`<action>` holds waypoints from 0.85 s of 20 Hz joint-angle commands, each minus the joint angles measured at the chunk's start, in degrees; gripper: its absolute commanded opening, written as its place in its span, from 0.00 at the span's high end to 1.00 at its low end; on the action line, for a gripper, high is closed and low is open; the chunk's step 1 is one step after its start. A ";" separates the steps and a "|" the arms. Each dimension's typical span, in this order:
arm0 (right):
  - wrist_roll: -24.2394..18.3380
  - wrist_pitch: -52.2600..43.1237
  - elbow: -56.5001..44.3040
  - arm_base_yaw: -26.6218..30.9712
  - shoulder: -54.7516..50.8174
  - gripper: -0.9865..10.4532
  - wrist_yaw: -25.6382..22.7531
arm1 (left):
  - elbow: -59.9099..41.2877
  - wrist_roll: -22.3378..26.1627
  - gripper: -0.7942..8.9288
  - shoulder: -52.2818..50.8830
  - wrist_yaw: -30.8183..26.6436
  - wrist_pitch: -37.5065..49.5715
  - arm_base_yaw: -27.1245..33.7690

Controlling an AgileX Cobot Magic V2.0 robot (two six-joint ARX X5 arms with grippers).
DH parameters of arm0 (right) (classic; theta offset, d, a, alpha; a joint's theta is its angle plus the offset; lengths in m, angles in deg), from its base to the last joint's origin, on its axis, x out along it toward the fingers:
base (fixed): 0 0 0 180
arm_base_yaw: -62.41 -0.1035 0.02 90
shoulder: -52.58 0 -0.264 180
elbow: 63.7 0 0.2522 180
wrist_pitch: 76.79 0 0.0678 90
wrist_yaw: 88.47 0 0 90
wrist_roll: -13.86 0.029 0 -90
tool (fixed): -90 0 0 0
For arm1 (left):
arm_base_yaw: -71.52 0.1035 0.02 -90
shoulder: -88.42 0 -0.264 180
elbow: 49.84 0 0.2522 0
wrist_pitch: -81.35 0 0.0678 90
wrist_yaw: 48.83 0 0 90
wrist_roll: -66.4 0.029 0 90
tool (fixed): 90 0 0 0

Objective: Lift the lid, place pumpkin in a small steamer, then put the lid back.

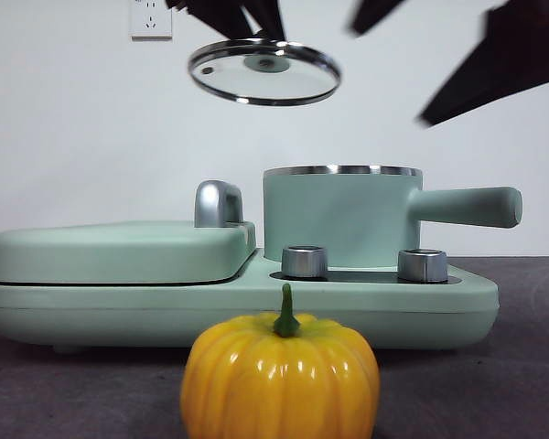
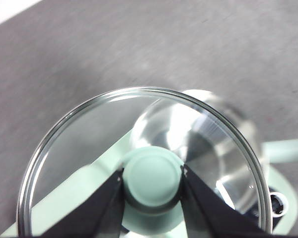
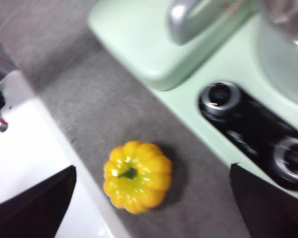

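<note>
Grey, speckled tabletop runs back to a plain white wall, and on it sits the mint-green cooker [image 1: 439, 315] with the small steamer [image 1: 340, 218] standing open on its right half.

My left gripper [image 2: 152, 178] is clamped on the green knob of the lid [image 1: 263, 72], one jaw on either side, and holds the glass disc high in the air, slightly tilted, well above the pot and off toward the griddle cover [image 1: 119, 249]. I judge the lid is kept up and aside like that so the mouth of the pot stays free for what goes in next. Seen through the glass from my left wrist, the pot's steel rim lies below and a little to one side of the knob, not straight under it.

My right gripper [image 3: 151, 198] hangs with its jaws spread wide and nothing between them. The pumpkin [image 3: 137, 176] lies on the bare table below it, roughly between the two jaws, stem up, near the front edge of the cooker but apart from it. From there the open pot is beyond the pumpkin, past the two steel dials [image 1: 304, 261].
</note>
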 commanded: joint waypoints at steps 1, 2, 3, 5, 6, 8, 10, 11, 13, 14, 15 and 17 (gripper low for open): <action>3.26 -2.56 1.16 -4.15 5.27 0.48 -0.76 | 2.21 0.92 0.86 -0.81 0.15 0.79 1.42; 3.82 -3.08 1.22 -5.25 7.13 0.47 -0.81 | 2.21 0.92 0.86 -0.81 0.50 0.70 2.12; 4.59 -3.72 1.27 -6.40 9.35 0.47 -0.90 | 2.21 0.94 0.86 -0.81 0.90 0.68 2.86; 5.92 -4.20 1.53 -8.24 12.81 0.42 -3.34 | 2.21 1.36 0.86 -0.90 1.79 0.28 4.11; 6.01 -4.24 1.55 -8.90 14.05 0.41 -4.61 | 2.21 1.57 0.86 -0.90 2.27 -0.11 4.68; 6.01 -4.33 1.55 -9.70 16.09 0.41 -6.88 | 2.21 1.79 0.86 -0.90 3.37 -0.57 5.88; 6.01 -4.98 1.55 -10.10 17.81 0.41 -7.43 | 2.21 1.79 0.86 -0.90 3.54 -0.52 7.06; 6.03 -5.07 1.55 -10.10 18.69 0.41 -7.41 | 2.21 1.79 0.86 -0.90 3.54 -0.52 7.72; 6.12 -5.14 1.55 -10.47 20.37 0.41 -7.41 | 2.21 1.92 0.86 -0.90 3.54 -0.52 8.94; 6.27 -5.20 1.55 -10.84 21.29 0.41 -7.41 | 2.21 2.05 0.86 -0.90 3.54 -0.52 9.46; 6.40 -5.27 1.55 -11.32 22.25 0.40 -7.41 | 2.21 2.25 0.86 -0.90 3.54 -0.52 9.97; 6.69 -5.81 1.55 -12.81 24.17 0.40 -7.41 | 2.21 2.23 0.86 -0.90 3.54 -0.52 11.04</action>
